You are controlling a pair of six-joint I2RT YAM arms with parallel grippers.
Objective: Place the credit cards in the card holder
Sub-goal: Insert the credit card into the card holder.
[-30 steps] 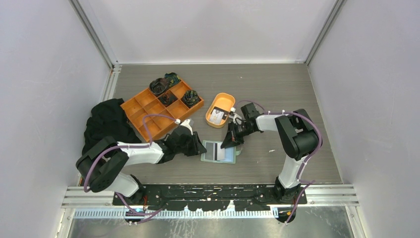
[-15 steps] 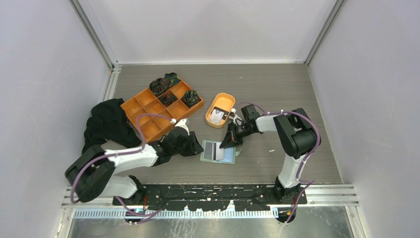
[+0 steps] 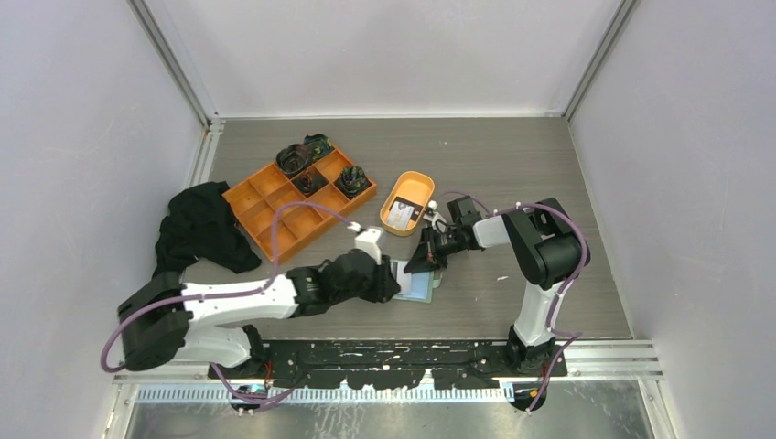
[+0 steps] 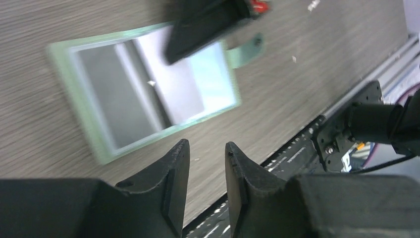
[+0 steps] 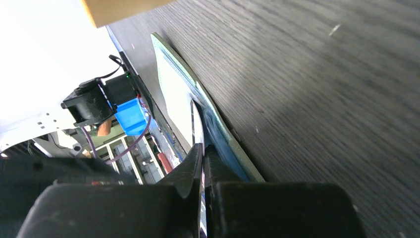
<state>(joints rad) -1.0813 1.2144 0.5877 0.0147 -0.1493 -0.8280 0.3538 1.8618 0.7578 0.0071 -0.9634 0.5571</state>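
Note:
The card holder [image 3: 423, 289] lies open on the table, sage green with glossy pockets [image 4: 143, 94]. My right gripper [image 3: 424, 260] reaches down onto its upper right part, shut on a thin pale credit card [image 5: 197, 124] seen edge-on against the wallet's inner side [image 5: 220, 131]. In the left wrist view that card [image 4: 181, 87] lies over the wallet's middle under the right arm's black fingers [image 4: 203, 25]. My left gripper [image 4: 207, 146] hovers over the holder's left half [image 3: 393, 276], open with nothing between its fingers. Another credit card [image 3: 399, 216] rests in the oval orange dish [image 3: 418, 180].
An orange compartment tray [image 3: 274, 197] holding dark bundles stands at the back left. A black cloth [image 3: 197, 229] lies to its left. The table's near rail [image 4: 346, 99] runs close below the wallet.
My left arm has swung right and now covers the card holder's left half. The right gripper has stayed at the wallet, still shut on the card.

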